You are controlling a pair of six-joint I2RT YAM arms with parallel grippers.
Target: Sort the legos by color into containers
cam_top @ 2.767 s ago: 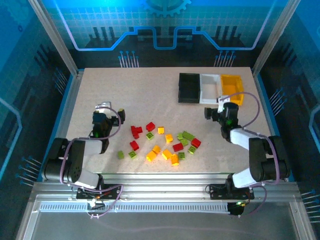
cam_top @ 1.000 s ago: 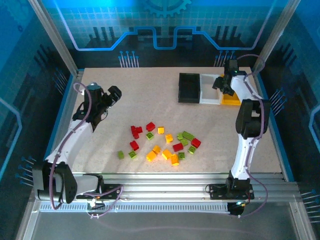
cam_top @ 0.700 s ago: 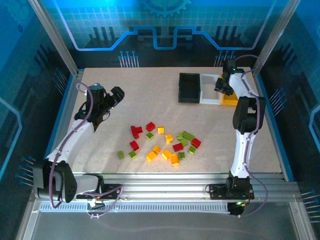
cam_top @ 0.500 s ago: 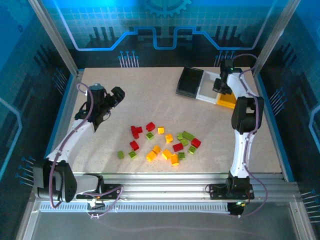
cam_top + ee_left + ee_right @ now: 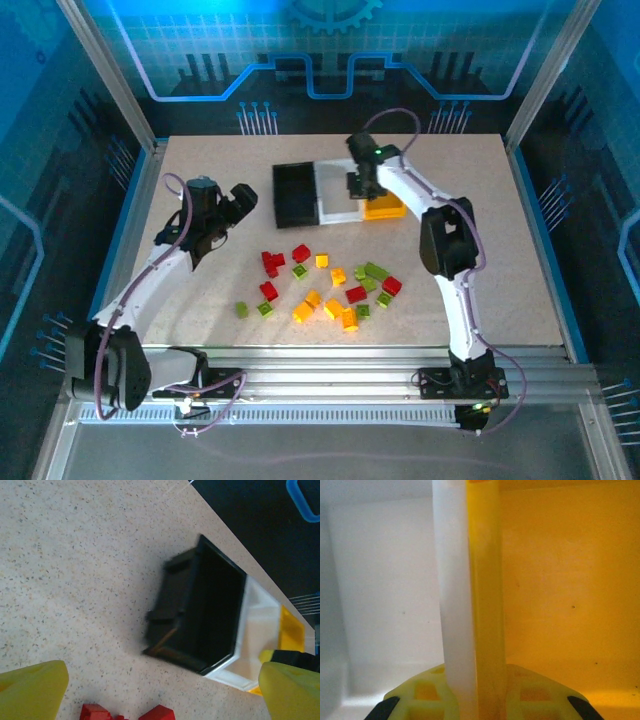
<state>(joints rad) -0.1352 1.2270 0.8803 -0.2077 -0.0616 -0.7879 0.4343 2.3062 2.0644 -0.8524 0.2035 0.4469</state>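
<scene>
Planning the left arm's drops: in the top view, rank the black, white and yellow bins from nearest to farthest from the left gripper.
From the left gripper:
1. black bin, left end of the row.
2. white bin, middle.
3. yellow bin, right end.

Left tool (image 5: 240, 197) agape (arm half-extended); right tool (image 5: 361, 186) clamped, arm stretched far forward.

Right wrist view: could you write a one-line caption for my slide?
Right gripper clamps the joined walls between the white bin and the yellow bin.
</scene>
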